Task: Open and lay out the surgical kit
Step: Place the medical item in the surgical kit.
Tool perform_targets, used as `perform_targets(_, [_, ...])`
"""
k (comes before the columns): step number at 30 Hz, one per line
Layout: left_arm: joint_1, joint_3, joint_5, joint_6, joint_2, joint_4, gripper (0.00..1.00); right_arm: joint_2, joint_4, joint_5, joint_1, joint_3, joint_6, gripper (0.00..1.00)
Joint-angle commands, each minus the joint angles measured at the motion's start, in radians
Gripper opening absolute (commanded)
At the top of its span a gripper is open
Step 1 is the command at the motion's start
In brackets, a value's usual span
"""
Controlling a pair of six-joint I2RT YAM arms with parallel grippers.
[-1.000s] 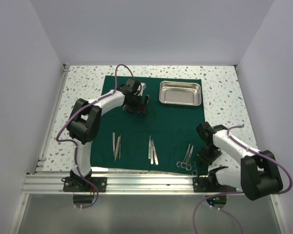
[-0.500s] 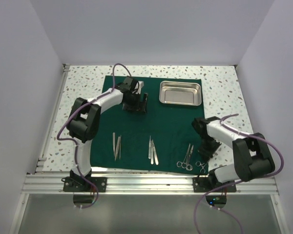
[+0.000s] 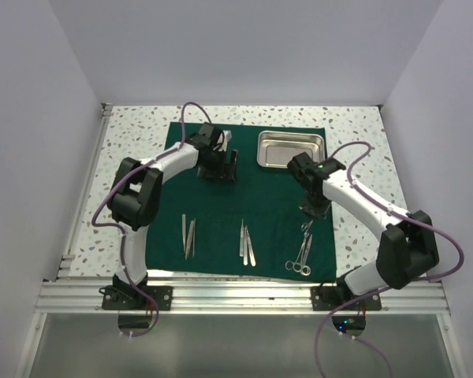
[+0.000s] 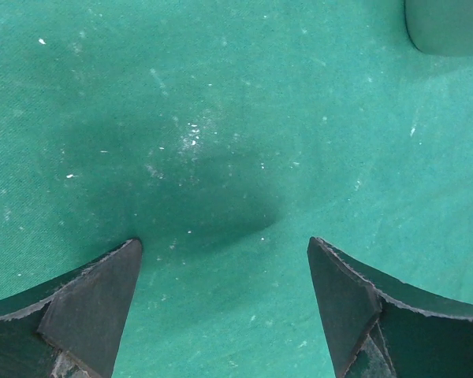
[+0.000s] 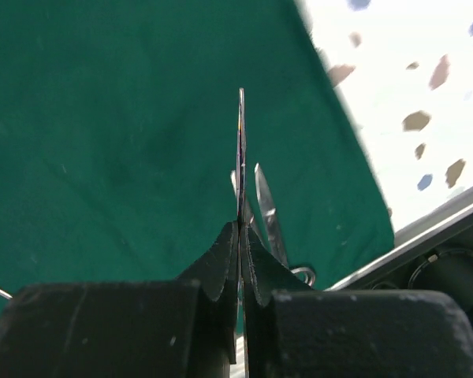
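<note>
The dark green cloth [image 3: 260,197] lies spread flat, with the steel tray [image 3: 291,150] on its back right part. Three slim instruments lie at front left, three more slim instruments [image 3: 246,242] at front middle, and ring-handled scissors [image 3: 301,256] at front right. My right gripper [image 3: 310,209] hangs above the cloth's right side. In the right wrist view it [image 5: 241,228] is shut on a thin silver instrument [image 5: 241,150], seen edge-on, and the scissors [image 5: 266,209] lie below. My left gripper [image 3: 221,172] is open and empty, low over bare cloth [image 4: 221,142].
Speckled tabletop [image 3: 323,223] shows around the cloth, and white walls enclose three sides. The metal rail [image 3: 236,295] with both arm bases runs along the near edge. A rounded grey corner [image 4: 445,27] shows at the top right of the left wrist view.
My right arm has swung from the front right part of the cloth back and left, now holding a slim instrument. The left arm has barely moved.
</note>
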Motion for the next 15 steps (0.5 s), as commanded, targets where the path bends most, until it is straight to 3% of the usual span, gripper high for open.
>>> perform_targets(1, [0.014, 0.030, -0.034, 0.014, -0.014, 0.013, 0.91, 0.046, -0.041, -0.048, 0.099, -0.018, 0.053, 0.00])
perform_targets(7, [0.032, 0.010, -0.045, 0.019, -0.052, 0.016, 0.91, 0.044, -0.067, -0.133, 0.281, -0.057, 0.141, 0.00])
perform_targets(14, [0.037, -0.022, -0.047, 0.016, -0.074, 0.033, 0.91, 0.018, -0.127, -0.146, 0.308, -0.043, 0.120, 0.00])
perform_targets(15, [0.035, -0.023, -0.045, 0.019, -0.074, 0.033, 0.91, 0.024, -0.108, -0.151, 0.308, -0.064, 0.120, 0.05])
